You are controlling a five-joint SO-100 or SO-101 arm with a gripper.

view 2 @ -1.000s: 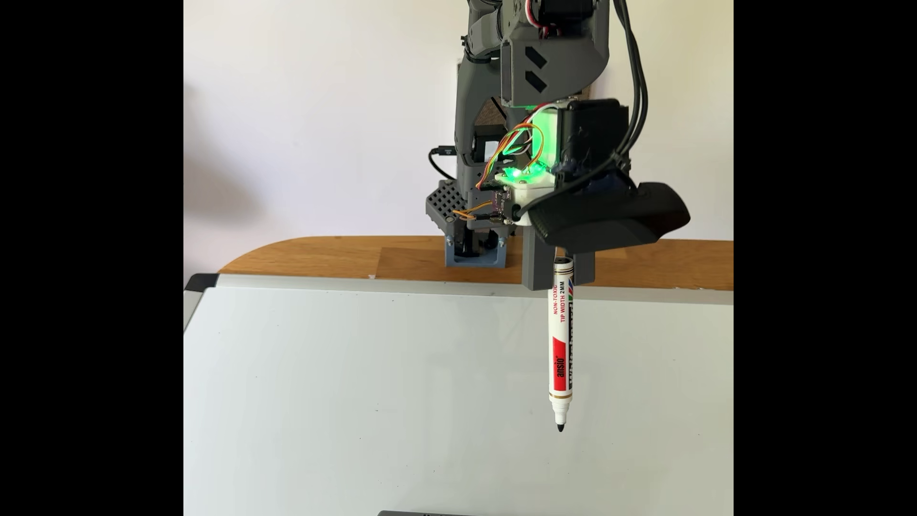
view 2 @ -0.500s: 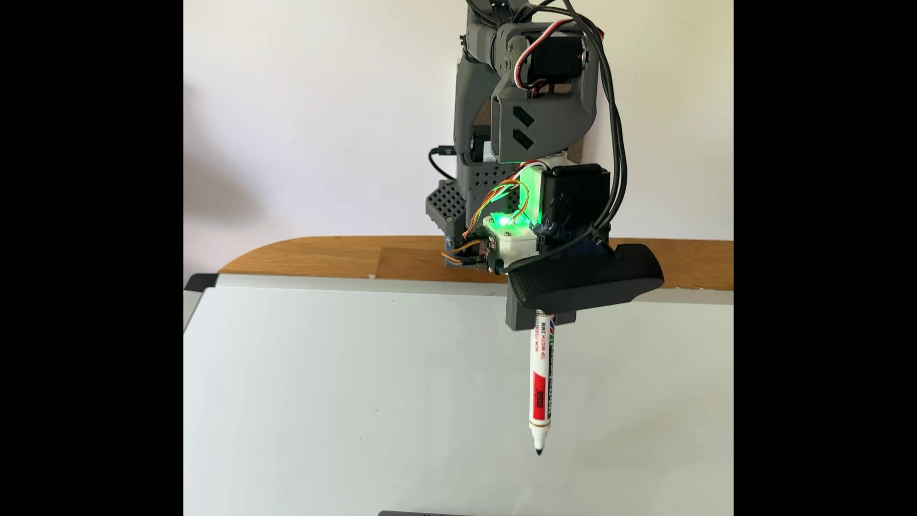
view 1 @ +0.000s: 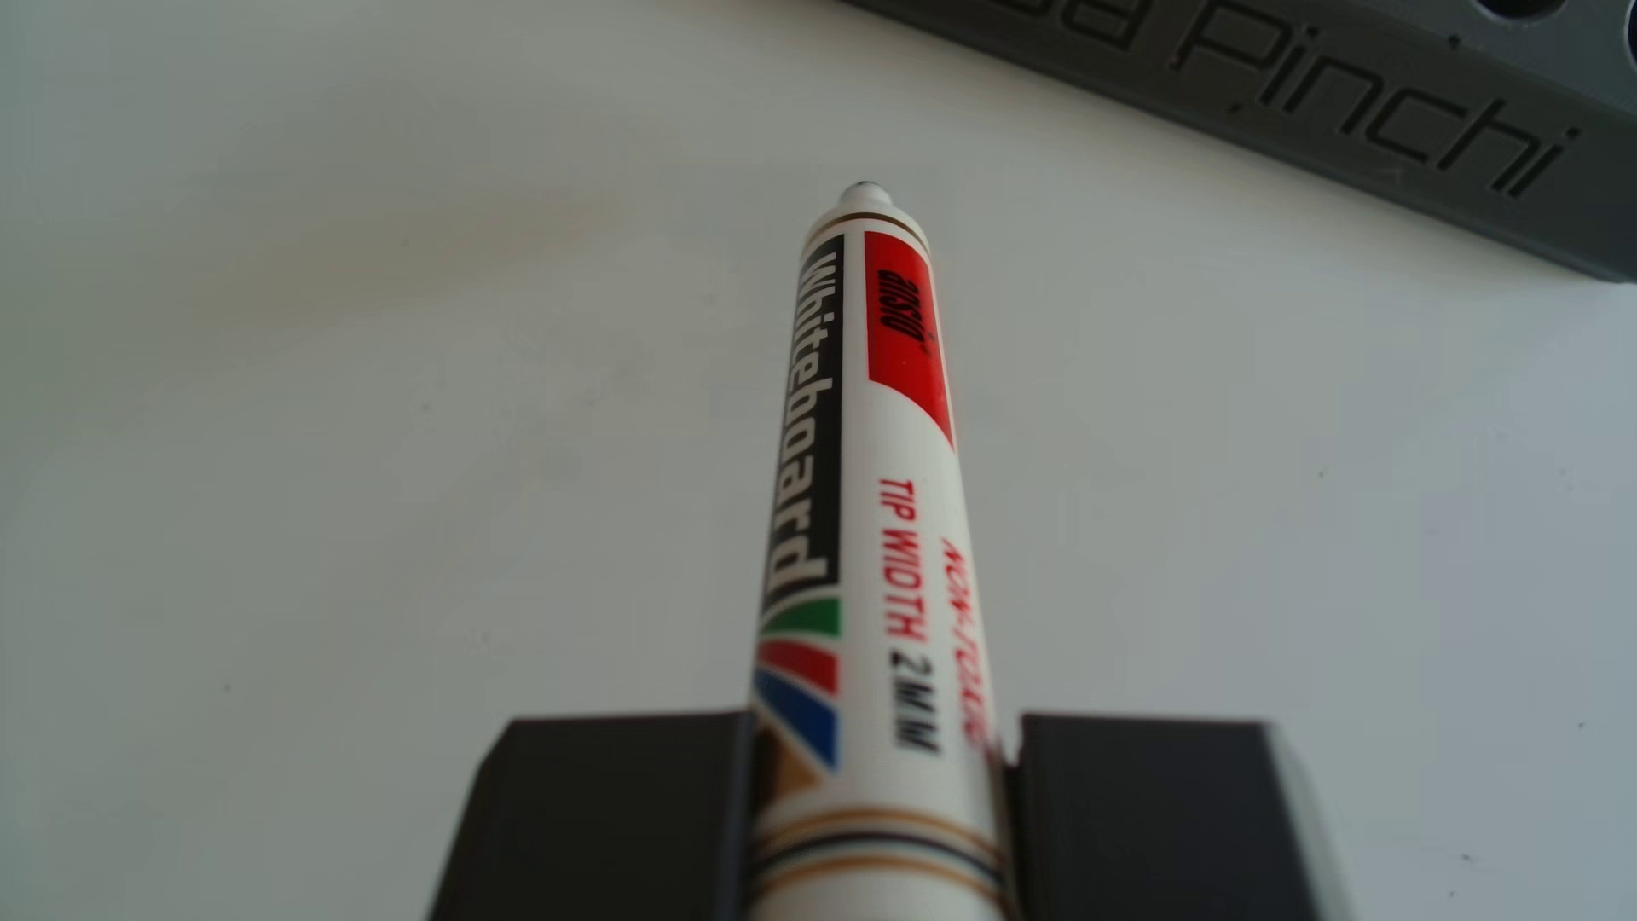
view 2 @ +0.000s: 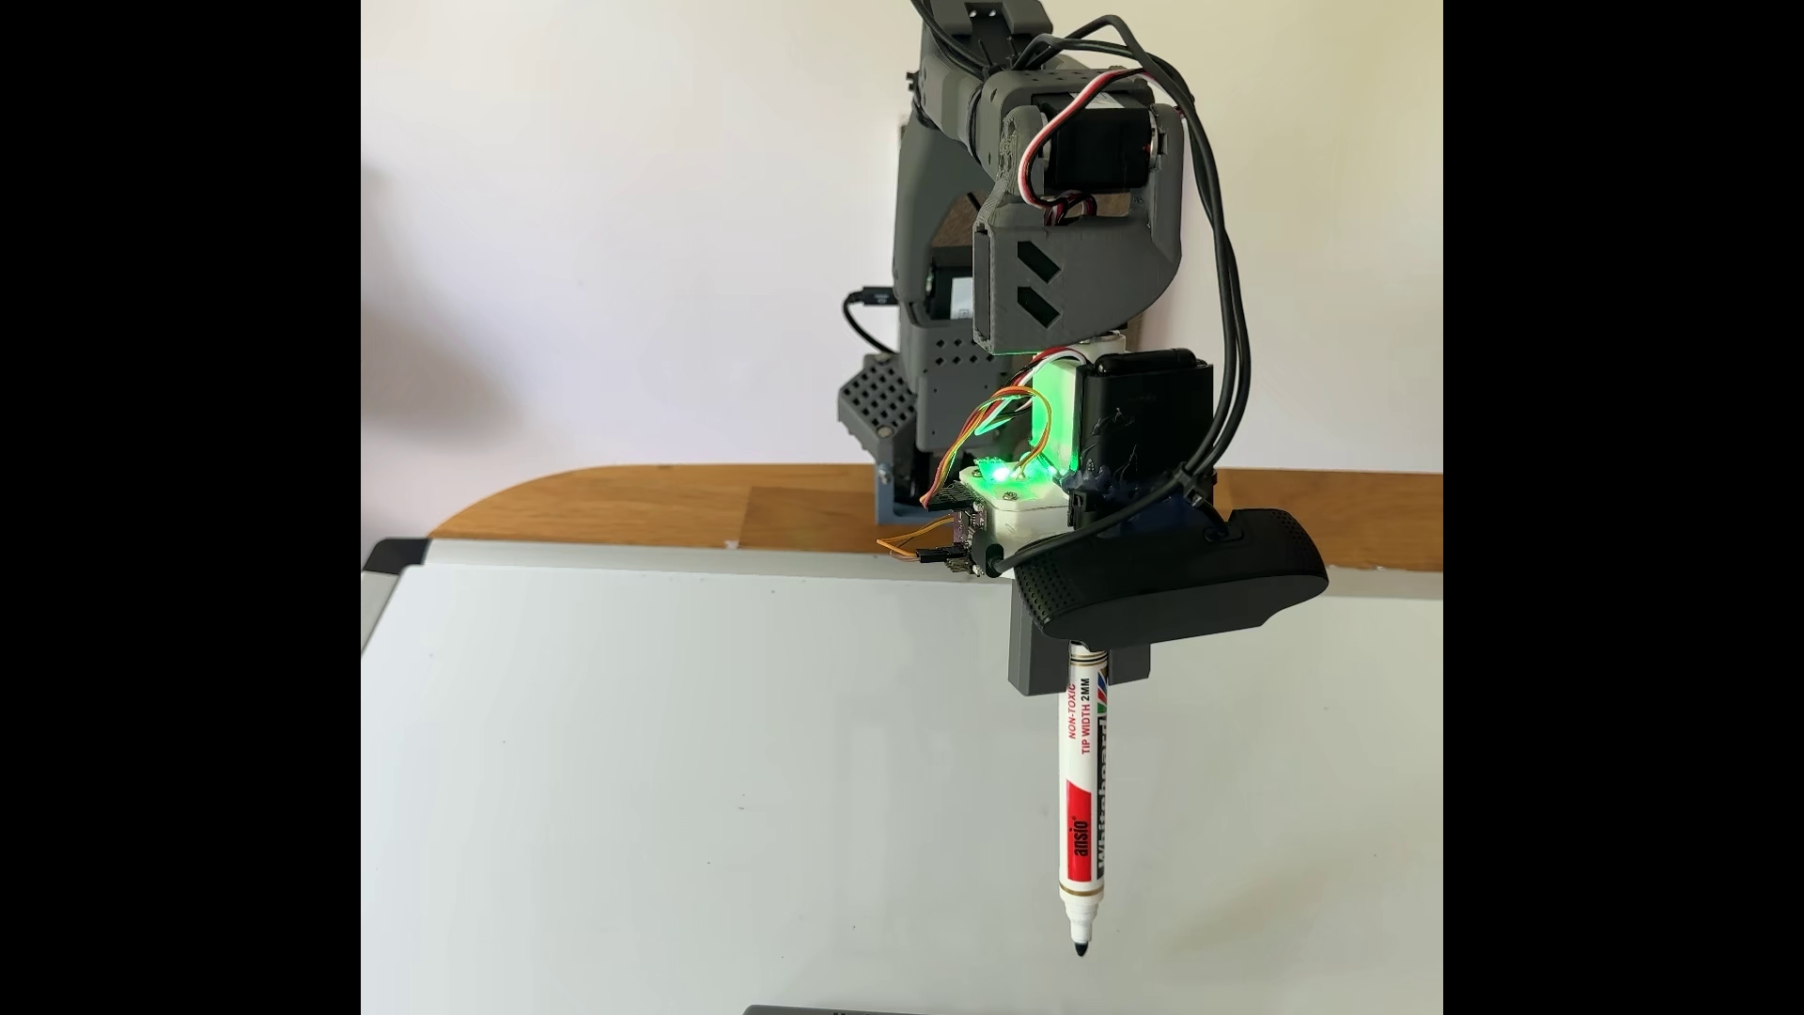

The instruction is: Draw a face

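Laid flat on the wooden desk (view 2: pixel 635 507) as the drawing surface: a whiteboard (view 2: pixel 683 781), with its far edge toward the robot's base. Reaching over it from that far edge, the grey arm (view 2: pixel 1074 263), bent downward so as to carry the tool nearly upright. Closed on the marker (view 2: pixel 1082 810) from both sides in the other view: the dark fingers (view 1: pixel 611 815) of the gripper (view 1: pixel 881 824), clamping the upper barrel and leaving the long lower part free, probably for a clear sight of the tip. Pointed down near the near edge of the whiteboard, right of its middle in the fixed view; cannot tell whether touching. Close by, at that near edge, a grey bar (view 1: pixel 1329 106) with engraved lettering. Of the face, no stroke to make out: around the tip only bare white, so probably not begun, or too faint to see.
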